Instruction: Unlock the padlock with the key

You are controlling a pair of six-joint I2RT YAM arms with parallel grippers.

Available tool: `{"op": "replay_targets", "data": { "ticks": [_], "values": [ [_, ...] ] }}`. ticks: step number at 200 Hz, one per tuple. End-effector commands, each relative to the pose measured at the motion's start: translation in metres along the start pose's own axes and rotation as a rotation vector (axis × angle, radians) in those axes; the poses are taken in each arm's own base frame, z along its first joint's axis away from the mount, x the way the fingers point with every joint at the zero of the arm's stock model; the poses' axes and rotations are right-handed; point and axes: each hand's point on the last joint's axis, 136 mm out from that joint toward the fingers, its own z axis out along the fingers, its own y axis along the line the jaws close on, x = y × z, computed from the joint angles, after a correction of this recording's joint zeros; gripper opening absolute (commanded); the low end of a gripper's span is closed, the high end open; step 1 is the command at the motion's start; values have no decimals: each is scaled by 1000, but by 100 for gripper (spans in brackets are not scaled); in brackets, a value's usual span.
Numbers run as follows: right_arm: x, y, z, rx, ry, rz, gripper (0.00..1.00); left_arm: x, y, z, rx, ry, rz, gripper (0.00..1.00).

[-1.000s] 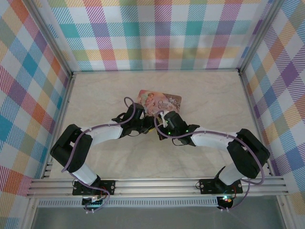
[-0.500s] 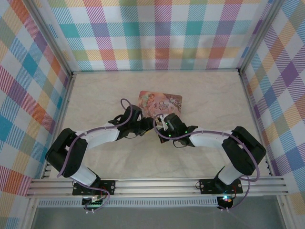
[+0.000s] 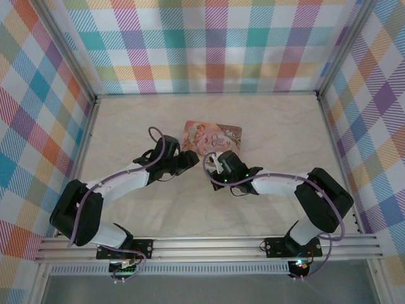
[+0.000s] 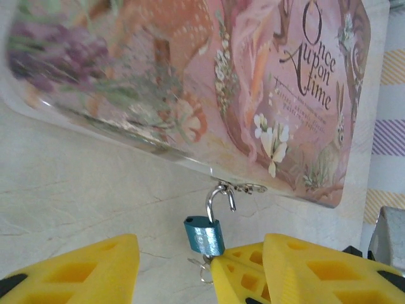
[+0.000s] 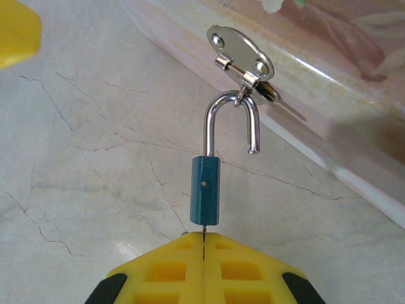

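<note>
The padlock (image 5: 204,199) sits at the tin's (image 4: 190,82) 6 o'clock edge, over the bench (image 5: 82,158), its shackle sprung open but hooked through the hasp (image 5: 243,60) at its 12 o'clock. The right end effector (image 5: 204,244) is clenched on the key (image 5: 204,234), which enters the padlock's 6 o'clock end. The left end effector (image 3: 188,158) is released, at the padlock's 9 o'clock and clear of it.

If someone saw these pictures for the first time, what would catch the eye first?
The pink illustrated tin lies flat near the middle of the table, with "Once Upon a Time" on its lid. A small blue padlock is hooked on its hasp, the shackle open on one side. At the lock's base, the right hand is pinched shut on the key.
</note>
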Motion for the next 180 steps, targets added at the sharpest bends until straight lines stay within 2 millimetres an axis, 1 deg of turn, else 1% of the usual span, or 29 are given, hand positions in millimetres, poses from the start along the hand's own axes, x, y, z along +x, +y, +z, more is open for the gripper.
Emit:
{"op": "replay_targets", "data": {
  "ticks": [1,16,48,70,86,107,126,156,180],
  "values": [
    [2,8,-7,-34,11,-44,0,-20,1,-15,-23,-63,16,55],
    [1,8,-8,-34,9,-58,0,-29,4,-21,-40,-97,16,58],
    [0,12,-7,-50,13,-72,0,-56,14,-30,-117,-187,30,71],
    [-2,13,-7,-55,8,-77,0,-72,14,-26,-121,-212,35,74],
    [-2,14,-7,-58,9,-90,0,-80,14,-18,-128,-203,36,75],
    [-1,13,-8,-51,19,-114,0,-86,12,-7,-116,-180,34,74],
    [-2,13,-9,-47,28,-149,0,-87,9,0,-107,-165,35,74],
    [-5,9,-13,-13,49,-223,0,-88,8,5,-104,-152,41,74],
    [-3,7,-16,3,95,-298,0,-86,10,6,-109,-147,45,73]
  ]
}}
